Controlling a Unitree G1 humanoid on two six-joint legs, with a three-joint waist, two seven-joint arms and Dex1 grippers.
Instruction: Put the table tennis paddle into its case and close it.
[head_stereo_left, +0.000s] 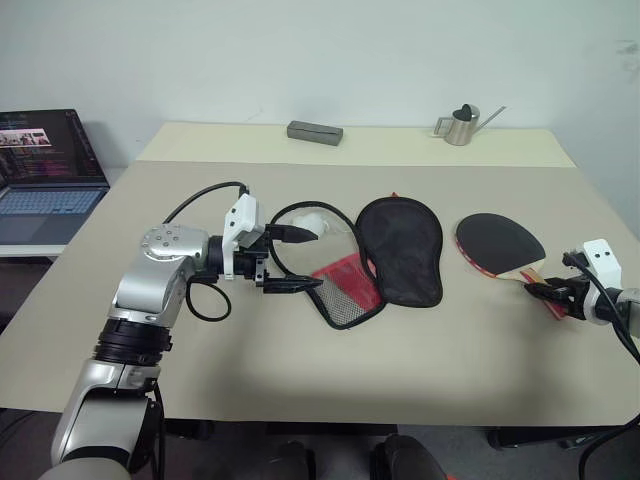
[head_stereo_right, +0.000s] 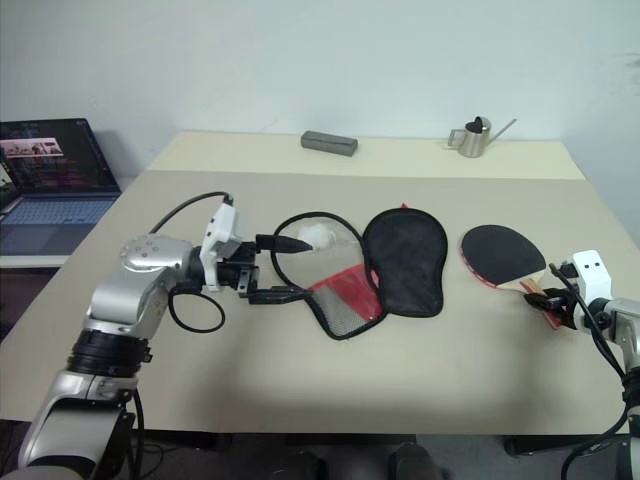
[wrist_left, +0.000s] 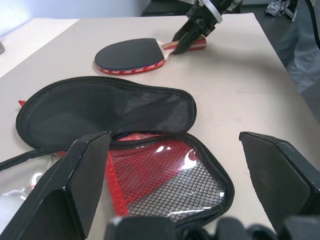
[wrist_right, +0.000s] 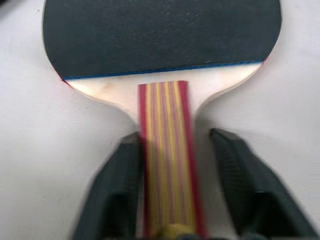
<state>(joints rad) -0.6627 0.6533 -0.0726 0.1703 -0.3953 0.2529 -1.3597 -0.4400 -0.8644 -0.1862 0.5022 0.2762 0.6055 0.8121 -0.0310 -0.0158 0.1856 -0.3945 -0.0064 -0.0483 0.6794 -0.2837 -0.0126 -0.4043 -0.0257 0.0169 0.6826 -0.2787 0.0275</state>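
While my right gripper (wrist_right: 167, 192) straddles the striped handle of the table tennis paddle (head_stereo_left: 498, 243), which lies flat on the table (head_stereo_left: 300, 370), its jaws stand on either side, not visibly pinching. My left gripper (head_stereo_left: 288, 260), jaws spread wide, hovers at the open case (head_stereo_left: 385, 258), seemingly to hold its mouth open. I can read no lettering.
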